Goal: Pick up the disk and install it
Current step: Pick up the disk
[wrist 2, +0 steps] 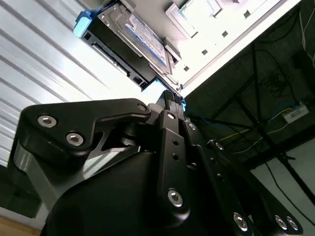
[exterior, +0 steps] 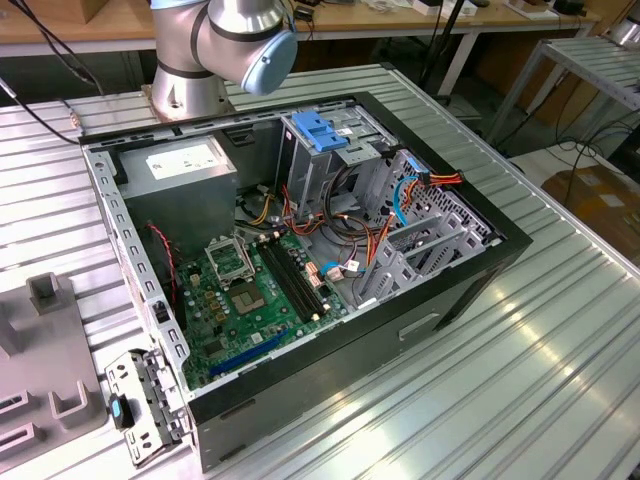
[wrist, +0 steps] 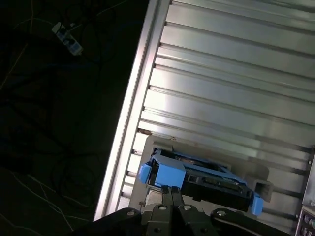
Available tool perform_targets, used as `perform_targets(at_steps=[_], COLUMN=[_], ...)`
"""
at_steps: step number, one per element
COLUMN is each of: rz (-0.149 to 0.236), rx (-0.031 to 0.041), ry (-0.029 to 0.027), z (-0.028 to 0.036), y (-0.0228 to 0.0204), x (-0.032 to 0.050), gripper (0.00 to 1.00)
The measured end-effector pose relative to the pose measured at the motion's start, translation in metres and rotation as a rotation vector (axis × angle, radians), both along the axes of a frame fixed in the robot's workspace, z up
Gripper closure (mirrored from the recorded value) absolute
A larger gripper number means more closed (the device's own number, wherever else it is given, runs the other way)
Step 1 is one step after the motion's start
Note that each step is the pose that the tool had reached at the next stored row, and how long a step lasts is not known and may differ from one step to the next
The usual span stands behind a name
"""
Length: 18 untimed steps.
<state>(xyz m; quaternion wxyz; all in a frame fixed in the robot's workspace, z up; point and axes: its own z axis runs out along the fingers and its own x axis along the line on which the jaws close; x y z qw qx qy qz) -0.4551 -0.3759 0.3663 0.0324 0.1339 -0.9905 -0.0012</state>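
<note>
Counting: one disk (wrist: 206, 178), one gripper (wrist: 171, 189), one computer case (exterior: 450, 300).
Disk: in a grey holder (wrist: 262, 187).
Gripper: pressed together, just beside disk.

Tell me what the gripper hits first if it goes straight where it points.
Probably the disk: both wrist views show it directly ahead of the gripper, with nothing between. How far off is unclear.

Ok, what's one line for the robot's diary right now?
pincer: near flat silver-metal disk with blue rails | disk: resting in grey tray on ribbed metal table | touching: cannot tell
</note>
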Motion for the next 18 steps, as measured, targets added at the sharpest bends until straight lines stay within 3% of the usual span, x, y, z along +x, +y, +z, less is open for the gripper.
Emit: perform_targets(at_steps=[7, 11, 13, 18], rz=[0.163, 0.23, 0.294, 0.381], rx=[0.0, 0.0, -0.0001, -0.0001], ry=[-0.0001, 0.0, -0.0003, -0.0005], z=[-0.0001, -0.0001, -0.0005, -0.0011], y=[0.0, 0.0, 0.0, 0.0], x=[0.0, 0.0, 0.0, 0.0], gripper=[0.89, 0.89, 0.89, 0.89])
